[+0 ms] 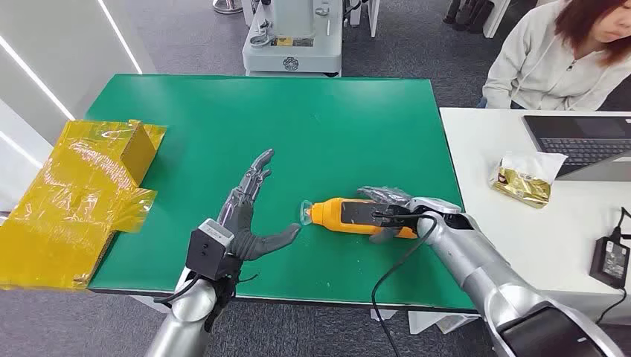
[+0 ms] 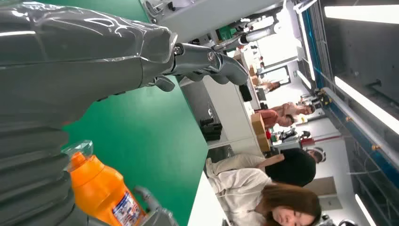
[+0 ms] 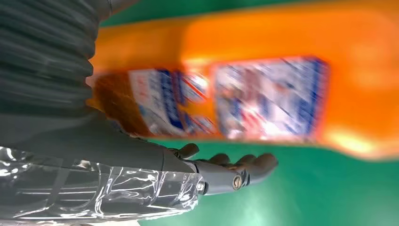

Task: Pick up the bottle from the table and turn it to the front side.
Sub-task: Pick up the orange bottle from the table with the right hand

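An orange bottle (image 1: 338, 214) with a clear cap lies on its side on the green table (image 1: 298, 119), cap toward my left hand. My right hand (image 1: 391, 212) straddles its base end, fingers on the far side and thumb on the near side. In the right wrist view the labelled bottle (image 3: 263, 70) is blurred, and a strip of green separates it from the fingers (image 3: 235, 172). My left hand (image 1: 245, 216) is raised and open beside the cap, thumb tip close to it. In the left wrist view the bottle (image 2: 101, 190) sits below the left hand (image 2: 94, 61).
A box wrapped in yellow tape (image 1: 82, 193) covers the table's left edge. On the white table (image 1: 521, 230) to the right are a laptop (image 1: 588, 141), a gold packet (image 1: 524, 178) and a power adapter (image 1: 614, 256). A person (image 1: 565, 52) sits behind it. A machine base (image 1: 294, 37) stands beyond the far edge.
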